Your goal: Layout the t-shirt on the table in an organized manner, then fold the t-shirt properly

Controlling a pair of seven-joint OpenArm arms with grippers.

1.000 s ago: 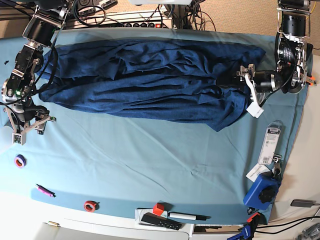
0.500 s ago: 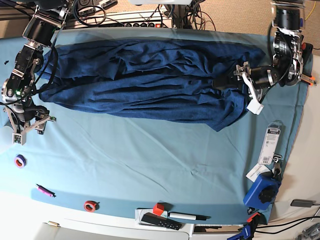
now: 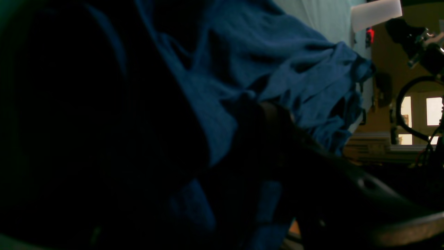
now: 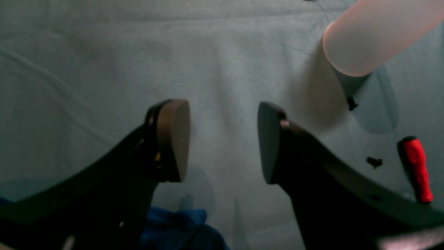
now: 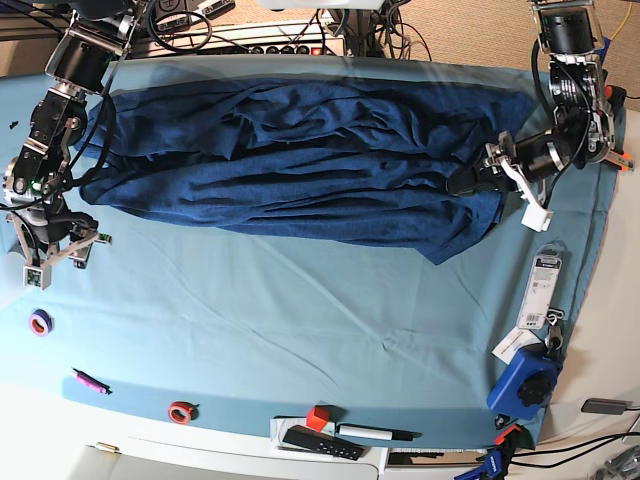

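The dark blue t-shirt (image 5: 300,160) lies wrinkled and spread lengthwise across the far half of the table (image 5: 300,310). My left gripper (image 5: 482,180) is at the shirt's right end, well above the table. In the left wrist view the t-shirt (image 3: 242,69) fills the frame and drapes over the jaws. Only one dark finger (image 3: 277,125) shows, so its grip is hidden. My right gripper (image 4: 223,139) stands open over bare teal cloth beside the shirt's left end (image 5: 60,245), with nothing between its fingers. A bit of blue cloth (image 4: 177,225) shows under it.
Along the front edge lie a purple tape ring (image 5: 40,322), a pink marker (image 5: 90,381), an orange tape ring (image 5: 180,411), a red cube (image 5: 317,417), a black remote (image 5: 320,441) and a pen (image 5: 375,433). At right lie a packaged item (image 5: 543,288) and a blue tool (image 5: 525,385).
My left gripper has slid to the right and slightly toward the front at the shirt's right end. The right arm has not moved.
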